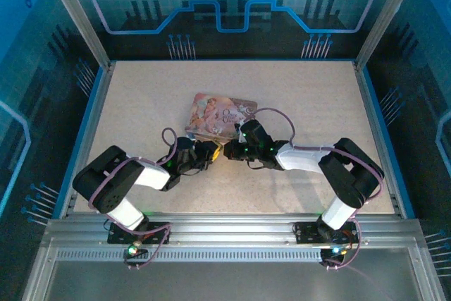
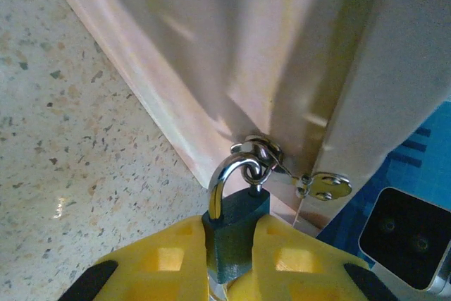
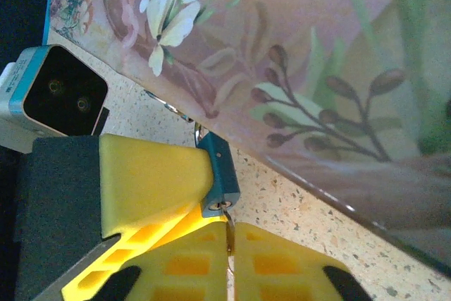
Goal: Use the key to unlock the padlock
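Two grippers meet at the near edge of the pink box (image 1: 215, 112): the left gripper (image 2: 229, 252) clamps the teal body of the padlock (image 2: 236, 225), bracing it where its shackle (image 2: 220, 182) hangs from the clasp (image 2: 258, 147), so the right gripper (image 3: 231, 259), pinched tight on the key (image 3: 229, 229), can work the thin sliver into the lock's underside

The desk (image 1: 296, 103) is lit evenly from above in the top view, while the walls (image 1: 42, 103) are dim and blue-tinted. In the left wrist view the pink box (image 2: 282, 47) is blurred, glare is caught on the shackle of the padlock (image 2: 236, 223), and a bright reflection is seen on the desk at 9 o'clock. In the right wrist view the box is softened towards 3 o'clock and the key (image 3: 229, 234) is reduced to a dim sliver.
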Motion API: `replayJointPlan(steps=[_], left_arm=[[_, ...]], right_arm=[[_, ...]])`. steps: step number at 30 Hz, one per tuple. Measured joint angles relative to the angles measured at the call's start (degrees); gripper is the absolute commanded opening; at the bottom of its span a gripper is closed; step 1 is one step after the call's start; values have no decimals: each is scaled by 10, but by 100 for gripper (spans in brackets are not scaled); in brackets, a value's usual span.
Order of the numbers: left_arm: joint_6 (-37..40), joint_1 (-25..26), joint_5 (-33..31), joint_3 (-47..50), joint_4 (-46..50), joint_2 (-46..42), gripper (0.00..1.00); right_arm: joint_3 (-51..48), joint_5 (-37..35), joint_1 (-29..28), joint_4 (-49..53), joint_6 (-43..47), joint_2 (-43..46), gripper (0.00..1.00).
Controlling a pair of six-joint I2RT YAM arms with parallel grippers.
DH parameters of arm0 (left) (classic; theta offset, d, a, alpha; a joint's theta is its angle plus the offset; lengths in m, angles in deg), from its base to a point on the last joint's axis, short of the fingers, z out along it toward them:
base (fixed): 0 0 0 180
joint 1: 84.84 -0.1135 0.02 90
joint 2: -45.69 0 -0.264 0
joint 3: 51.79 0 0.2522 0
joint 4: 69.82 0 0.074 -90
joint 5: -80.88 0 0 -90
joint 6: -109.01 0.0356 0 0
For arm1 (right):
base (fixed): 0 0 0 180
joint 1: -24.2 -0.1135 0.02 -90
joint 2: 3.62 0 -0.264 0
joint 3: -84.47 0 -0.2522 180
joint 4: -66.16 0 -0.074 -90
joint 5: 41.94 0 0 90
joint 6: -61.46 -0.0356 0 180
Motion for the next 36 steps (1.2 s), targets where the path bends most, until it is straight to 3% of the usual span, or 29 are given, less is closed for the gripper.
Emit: replayJointPlan(steps=[4,9,14,17,20,25,31,36], left_arm=[[5,1,-2,0,12,-16,0],[16,0,-4,-1,33,-29,0],[22,0,-4,-4,54,-41,0],[31,-3,-4,-8,77,-52,0],[37,-6,-4,-11,102,-65,0],[45,-10,-4,-17,121,-77,0],[43,-12,-4,-19,132,-77,0],[43,-12,-3,-21,133,-78,0]], right_arm=[[-13,4,-1,-9,3,20,37],[-27,3,1,-2,24,63,46],[-31,-25,2,42,103,124,53],[-31,-64,-3,72,191,177,56],[-39,-105,-19,77,302,232,67],[-85,-137,-71,40,544,298,70],[-99,-202,-116,37,791,262,73],[-99,-256,-134,16,908,172,73]])
